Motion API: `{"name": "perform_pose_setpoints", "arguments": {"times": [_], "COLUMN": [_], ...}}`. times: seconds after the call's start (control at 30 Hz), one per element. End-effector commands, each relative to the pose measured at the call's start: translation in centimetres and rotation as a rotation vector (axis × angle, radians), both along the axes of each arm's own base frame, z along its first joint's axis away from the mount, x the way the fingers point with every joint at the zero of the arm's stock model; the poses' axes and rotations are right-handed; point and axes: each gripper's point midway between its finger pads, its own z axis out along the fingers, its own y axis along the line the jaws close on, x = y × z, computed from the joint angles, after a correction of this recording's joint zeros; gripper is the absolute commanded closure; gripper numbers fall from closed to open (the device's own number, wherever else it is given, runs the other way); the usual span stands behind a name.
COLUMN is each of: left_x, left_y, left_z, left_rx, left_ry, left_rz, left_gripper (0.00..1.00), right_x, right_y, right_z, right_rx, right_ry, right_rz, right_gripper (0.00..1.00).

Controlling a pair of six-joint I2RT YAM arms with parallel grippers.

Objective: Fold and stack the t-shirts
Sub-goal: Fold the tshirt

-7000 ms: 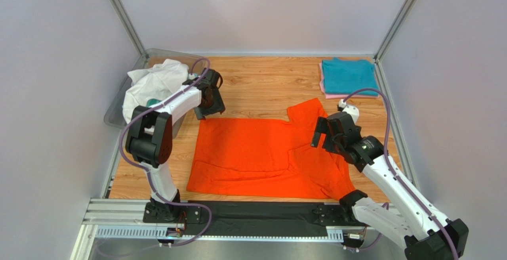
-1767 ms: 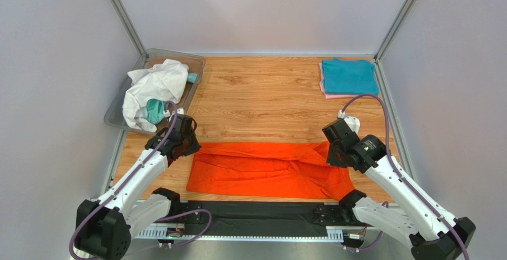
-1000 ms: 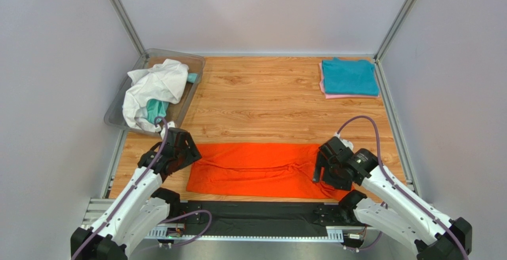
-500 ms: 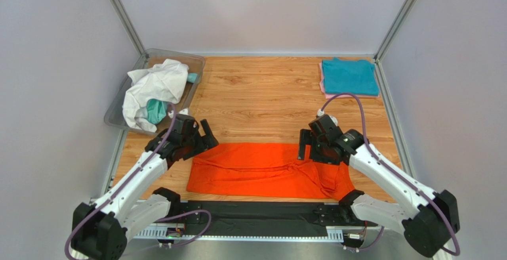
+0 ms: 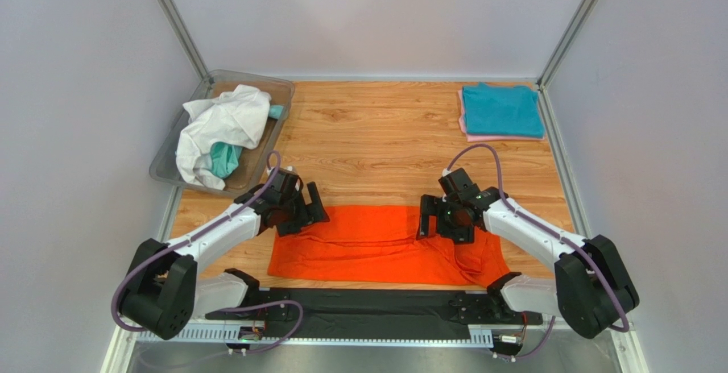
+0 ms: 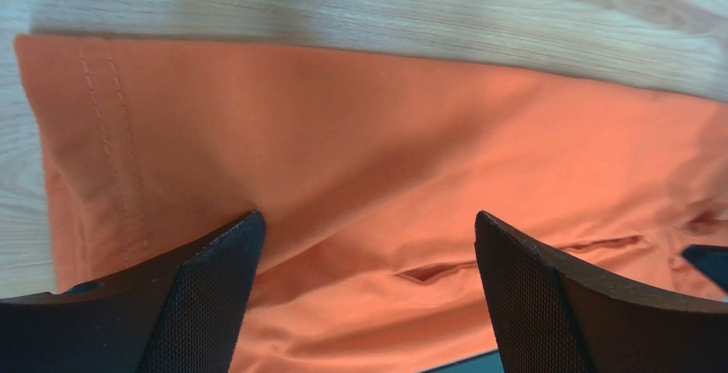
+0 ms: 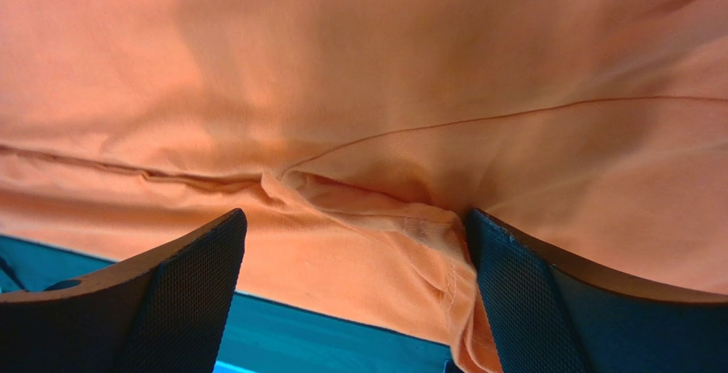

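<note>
The bright orange t-shirt [image 5: 384, 245] lies folded into a long strip along the near edge of the wooden table; it fills the left wrist view [image 6: 367, 143] and the right wrist view [image 7: 367, 91]. My left gripper [image 5: 309, 213] is open over the strip's far left corner, holding nothing. My right gripper [image 5: 431, 222] is open over the strip right of its middle, above a wrinkle and hem. A teal t-shirt [image 5: 501, 110] lies folded on a pink one [image 5: 466, 126] at the far right. A white t-shirt [image 5: 218, 126] sits crumpled in the bin.
A clear plastic bin [image 5: 282, 91] stands at the far left, with a teal cloth [image 5: 224, 160] under the white one. A black strip [image 5: 367, 305] runs along the table's front edge. Grey walls close in both sides.
The shirt has been folded from a spread shape into a narrow strip. In the last second both grippers let go, opened, and moved inward along its far edge.
</note>
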Motion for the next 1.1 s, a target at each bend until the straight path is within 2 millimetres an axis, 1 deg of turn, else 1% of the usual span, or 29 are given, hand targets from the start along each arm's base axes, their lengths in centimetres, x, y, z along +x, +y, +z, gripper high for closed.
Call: {"name": "perform_pose_setpoints", "arguments": {"times": [0.0,0.1,0.17,0.2,0.27,0.4,0.43,0.47,0.5,0.57,0.73,0.8,0.87,0.9,0.93,0.97,1.0,1.07], "left_x": [-0.5,-1.3,-1.8,-1.9,-2.3,-2.5,-2.5,-2.5,-2.5,-2.5,-2.6,-2.7,-2.6,-2.6,-2.4,-2.3,-2.1,-1.6], "left_y": [0.4,1.7,2.7,2.8,3.4,3.9,3.9,3.9,3.9,3.9,4.4,4.5,4.5,4.5,4.4,4.4,4.8,4.5], "left_z": [-0.5,-1.1,-1.6,-1.5,-2.0,-1.9,-1.9,-1.8,-1.7,-1.6,-1.1,-0.9,-0.5,-0.3,0.1,0.5,0.6,1.5], "left_rx": [0.005,0.044,0.063,0.06,0.066,0.069,0.069,0.068,0.067,0.067,0.08,0.082,0.079,0.08,0.076,0.076,0.097,0.092], "left_ry": [-0.008,0.003,0.018,0.006,0.012,0.0,0.0,-0.003,-0.006,-0.009,-0.025,-0.03,-0.042,-0.043,-0.054,-0.065,-0.072,-0.096], "left_rz": [0.008,0.035,0.058,0.061,0.08,0.093,0.094,0.093,0.093,0.094,0.103,0.103,0.1,0.097,0.095,0.089,0.099,0.088], "left_gripper": [0.0,0.0,0.0,0.0,0.0,0.0,0.0,0.0,0.0,0.0,0.0,0.0,0.0,0.0,0.0,0.0,0.0,0.0], "right_x": [-0.3,-1.9,-3.2,-3.6,-4.7,-6.0,-6.1,-6.9,-7.2,-8.1,-9.9,-9.9,-9.3,-9.5,-8.7,-8.5,-8.4,-7.5], "right_y": [1.8,2.5,2.8,3.0,3.5,4.4,4.6,4.8,5.0,5.5,6.8,6.6,6.0,5.2,5.0,4.8,4.5,3.8], "right_z": [0.7,1.4,1.6,2.0,2.2,2.9,2.9,2.7,2.5,2.5,3.1,3.5,3.8,3.8,4.4,5.0,5.8,6.8], "right_rx": [0.114,0.178,0.202,0.217,0.238,0.295,0.301,0.306,0.308,0.3,0.252,0.226,0.188,0.155,0.136,0.133,0.12,0.091], "right_ry": [-0.021,0.007,0.03,0.026,0.035,0.035,0.038,0.056,0.066,0.078,0.07,0.063,0.031,0.037,0.0,-0.022,-0.036,-0.097], "right_rz": [0.061,0.093,0.111,0.113,0.141,0.187,0.196,0.217,0.231,0.28,0.406,0.404,0.384,0.376,0.36,0.359,0.357,0.344], "right_gripper": [0.0,0.0,0.0,0.0,0.0,0.0,0.0,0.0,0.0,0.0,0.0,0.0,0.0,0.0,0.0,0.0,0.0,0.0]}}
